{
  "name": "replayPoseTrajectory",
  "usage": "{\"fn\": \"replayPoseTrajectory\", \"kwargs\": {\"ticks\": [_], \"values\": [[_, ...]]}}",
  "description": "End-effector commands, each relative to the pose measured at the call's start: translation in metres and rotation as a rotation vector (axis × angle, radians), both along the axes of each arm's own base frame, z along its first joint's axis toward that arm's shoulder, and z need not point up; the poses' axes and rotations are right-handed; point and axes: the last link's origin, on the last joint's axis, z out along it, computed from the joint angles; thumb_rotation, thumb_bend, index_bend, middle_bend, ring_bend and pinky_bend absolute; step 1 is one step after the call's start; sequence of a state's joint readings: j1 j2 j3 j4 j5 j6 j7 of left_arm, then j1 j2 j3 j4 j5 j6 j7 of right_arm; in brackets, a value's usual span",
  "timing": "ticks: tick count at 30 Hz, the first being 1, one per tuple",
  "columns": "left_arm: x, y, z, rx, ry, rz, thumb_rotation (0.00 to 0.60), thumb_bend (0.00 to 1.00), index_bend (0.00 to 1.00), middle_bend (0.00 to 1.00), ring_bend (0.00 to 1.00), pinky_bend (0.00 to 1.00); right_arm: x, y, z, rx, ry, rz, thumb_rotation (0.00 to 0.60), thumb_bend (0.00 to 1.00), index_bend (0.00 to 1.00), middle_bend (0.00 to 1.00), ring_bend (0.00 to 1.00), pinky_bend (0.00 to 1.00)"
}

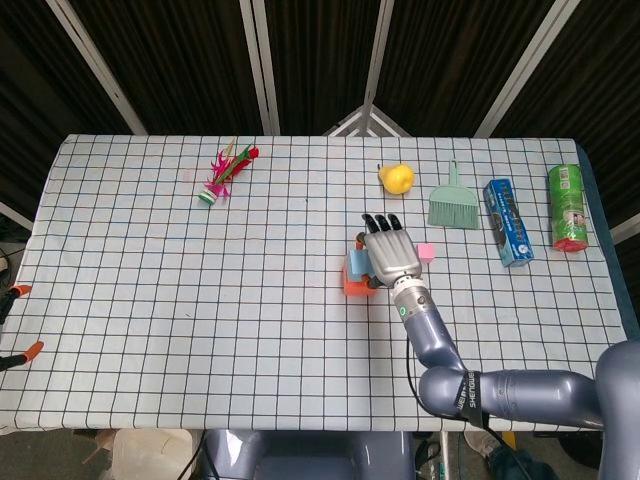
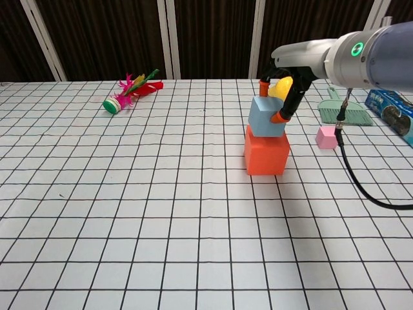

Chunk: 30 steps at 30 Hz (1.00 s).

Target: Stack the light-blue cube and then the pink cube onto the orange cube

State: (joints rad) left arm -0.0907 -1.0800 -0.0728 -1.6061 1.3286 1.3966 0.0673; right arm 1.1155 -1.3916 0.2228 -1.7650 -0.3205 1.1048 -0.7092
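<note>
The light-blue cube (image 2: 266,117) sits on top of the orange cube (image 2: 266,153), slightly turned, mid-table. My right hand (image 2: 282,90) (image 1: 388,252) comes down over it from above and still pinches it between orange-tipped fingers (image 2: 278,118). In the head view the hand covers only the right part of the light-blue cube (image 1: 355,264) and the orange cube (image 1: 353,286). The small pink cube (image 2: 327,137) (image 1: 425,252) lies on the cloth to the right of the stack, apart from it. My left hand is not in the chest view.
A yellow toy (image 1: 395,178), a green dustpan brush (image 1: 454,206), a blue box (image 1: 507,222) and a green can (image 1: 568,207) lie along the back right. A feathered shuttlecock (image 1: 222,173) lies back left. My left hand's orange-tipped fingers show at the table's left edge.
</note>
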Motion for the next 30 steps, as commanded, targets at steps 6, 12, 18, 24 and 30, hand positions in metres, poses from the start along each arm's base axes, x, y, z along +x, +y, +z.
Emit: {"fn": "replayPoseTrajectory", "kwargs": {"ticks": [6,12,18,24,30], "values": [[-0.0001,0.0,0.0006,0.004,-0.001,0.002,0.6,0.21,0.21,0.01,0.0,0.02,0.0006,-0.0005,-0.0018,-0.001,0.003,-0.005,0.6,0.49,0.52,0.07,0.07,0.0],[-0.0005,-0.0001,0.0008,0.002,-0.001,0.003,0.6,0.21,0.21,0.01,0.0,0.02,0.0006,0.0003,-0.0029,0.0,0.004,-0.009,0.6,0.49,0.52,0.07,0.07,0.0],[-0.0006,-0.0003,0.0017,0.004,-0.002,0.003,0.6,0.21,0.21,0.01,0.0,0.02,-0.0024,-0.0008,-0.0042,-0.004,0.015,-0.016,0.6,0.49,0.52,0.07,0.07,0.0],[-0.0007,-0.0001,0.0016,0.004,-0.001,0.003,0.6,0.21,0.21,0.01,0.0,0.02,-0.0053,-0.0025,-0.0045,-0.007,0.022,-0.023,0.6,0.49,0.52,0.07,0.07,0.0],[-0.0008,0.0002,0.0007,0.001,0.001,0.005,0.6,0.21,0.21,0.01,0.0,0.02,-0.0074,-0.0023,-0.0046,-0.004,0.022,-0.026,0.6,0.49,0.53,0.07,0.07,0.0]]}}
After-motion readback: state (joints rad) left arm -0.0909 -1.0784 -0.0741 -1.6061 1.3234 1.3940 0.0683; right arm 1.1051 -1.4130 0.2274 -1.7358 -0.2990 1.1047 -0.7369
